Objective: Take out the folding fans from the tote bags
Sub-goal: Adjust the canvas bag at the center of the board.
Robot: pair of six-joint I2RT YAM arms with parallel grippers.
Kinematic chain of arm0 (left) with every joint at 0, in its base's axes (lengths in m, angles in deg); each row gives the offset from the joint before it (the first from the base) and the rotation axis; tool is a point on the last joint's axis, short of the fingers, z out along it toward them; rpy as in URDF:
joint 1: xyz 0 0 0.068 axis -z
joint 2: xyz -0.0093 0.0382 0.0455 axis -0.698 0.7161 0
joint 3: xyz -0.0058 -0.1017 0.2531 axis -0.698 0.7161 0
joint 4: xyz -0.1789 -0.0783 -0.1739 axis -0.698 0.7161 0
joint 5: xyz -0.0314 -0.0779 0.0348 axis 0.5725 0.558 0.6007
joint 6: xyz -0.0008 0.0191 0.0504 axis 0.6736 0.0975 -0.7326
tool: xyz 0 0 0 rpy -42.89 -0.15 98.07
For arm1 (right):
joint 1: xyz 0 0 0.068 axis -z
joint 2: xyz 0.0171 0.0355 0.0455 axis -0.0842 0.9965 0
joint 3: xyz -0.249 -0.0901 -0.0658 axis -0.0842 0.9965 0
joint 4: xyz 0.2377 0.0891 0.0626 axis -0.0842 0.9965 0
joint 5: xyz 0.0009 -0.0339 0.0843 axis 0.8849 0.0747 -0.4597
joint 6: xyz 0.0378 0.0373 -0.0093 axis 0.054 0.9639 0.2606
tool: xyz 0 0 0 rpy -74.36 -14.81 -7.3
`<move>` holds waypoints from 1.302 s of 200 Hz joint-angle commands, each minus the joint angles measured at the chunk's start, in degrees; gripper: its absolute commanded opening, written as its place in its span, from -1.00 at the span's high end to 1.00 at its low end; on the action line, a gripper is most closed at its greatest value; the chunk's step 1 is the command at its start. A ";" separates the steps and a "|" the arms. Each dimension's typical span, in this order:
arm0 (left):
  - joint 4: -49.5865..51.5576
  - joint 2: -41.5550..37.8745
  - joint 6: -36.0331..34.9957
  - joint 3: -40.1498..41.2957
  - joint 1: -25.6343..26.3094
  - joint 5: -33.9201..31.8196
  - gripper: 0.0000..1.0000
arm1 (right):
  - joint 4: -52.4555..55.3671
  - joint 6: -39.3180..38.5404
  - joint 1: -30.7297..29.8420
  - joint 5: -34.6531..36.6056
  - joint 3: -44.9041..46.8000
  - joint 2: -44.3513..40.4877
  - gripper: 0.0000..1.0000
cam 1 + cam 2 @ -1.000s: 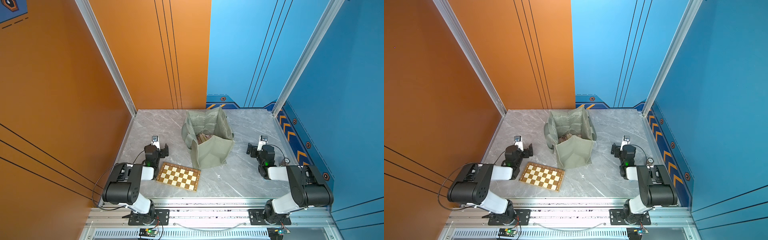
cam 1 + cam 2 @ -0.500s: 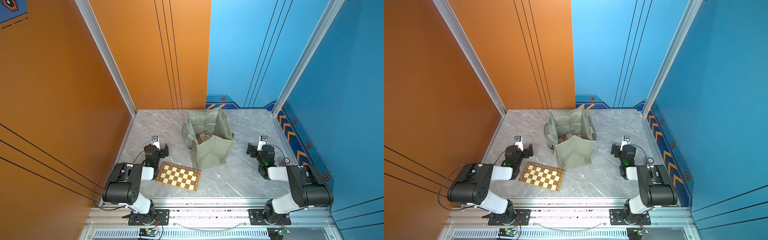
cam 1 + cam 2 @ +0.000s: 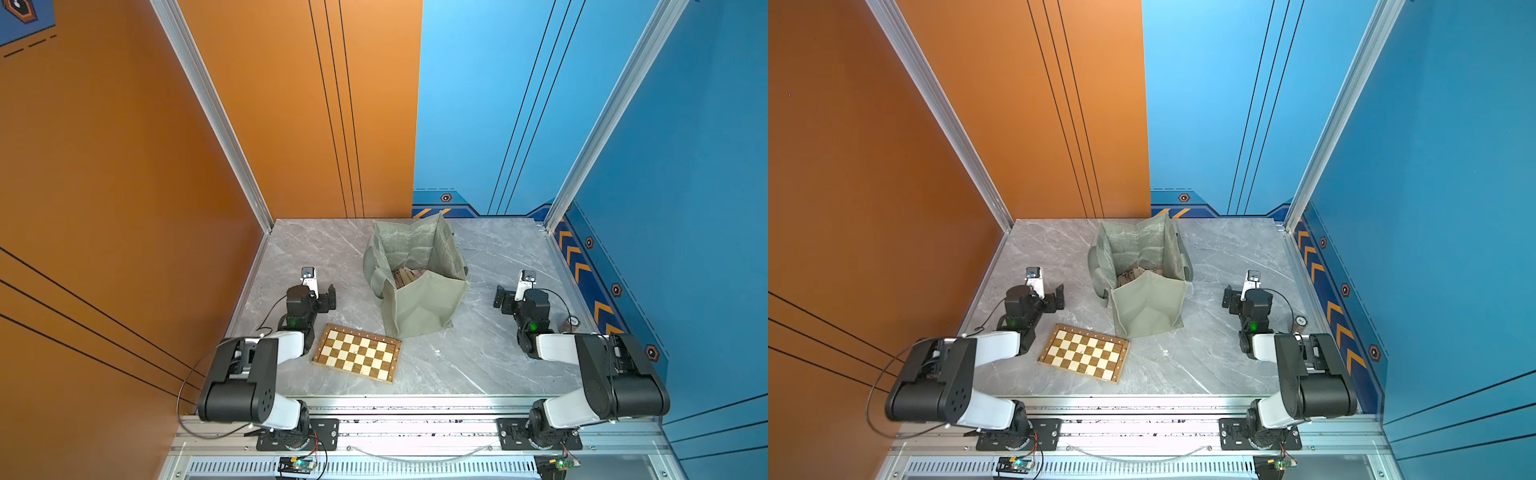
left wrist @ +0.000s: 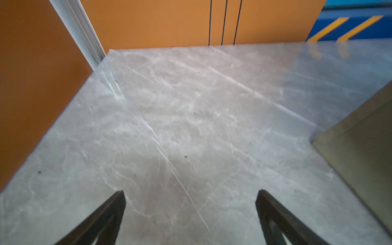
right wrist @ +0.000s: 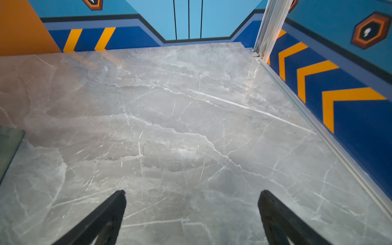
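An olive tote bag (image 3: 419,307) (image 3: 1148,307) stands open in the middle of the marble table, its straps hanging down its left side. Inside it lie the folding fans (image 3: 409,276) (image 3: 1136,275), of which only pale ribs and dark leaves show. My left gripper (image 3: 329,297) (image 3: 1059,297) hovers low over the table to the bag's left, open and empty. To the bag's right, my right gripper (image 3: 500,297) (image 3: 1227,297) is also open and empty. In the left wrist view the left gripper (image 4: 191,196) faces bare marble, with the bag (image 4: 360,152) at the side. The right wrist view shows the right gripper (image 5: 192,196) over bare marble.
A brown-and-cream chessboard (image 3: 356,353) (image 3: 1084,353) lies flat in front of the bag, close to the left arm. A small round object (image 3: 573,321) sits by the right arm near the table's right edge. Orange and blue walls enclose the table on three sides.
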 commanded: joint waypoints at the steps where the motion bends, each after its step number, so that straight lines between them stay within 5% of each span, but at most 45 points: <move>1: 8.28 -7.37 2.63 -3.20 0.64 -2.12 -0.95 | 8.59 -0.69 -0.72 1.74 -3.98 -5.23 -0.99; 75: 42.70 -16.82 25.61 -24.05 6.07 -0.32 -0.95 | 61.62 6.84 -1.44 -3.43 -30.17 -16.26 -0.99; 104: 55.59 -17.57 34.91 -34.60 8.75 0.63 -0.95 | 74.69 9.96 -1.89 -3.30 -37.86 -18.52 -0.99; 146: 68.55 -14.48 42.69 -47.91 11.24 7.09 -0.95 | 83.21 14.81 -1.80 -1.92 -42.44 -20.55 -0.99; 192: 69.50 -9.87 47.20 -54.23 16.65 17.80 -0.95 | 85.39 16.52 -1.89 -3.02 -42.85 -20.81 -0.99; 260: 73.73 -5.20 47.67 -56.65 22.49 17.82 -0.95 | 85.91 16.30 -1.80 -2.15 -40.73 -22.00 -1.00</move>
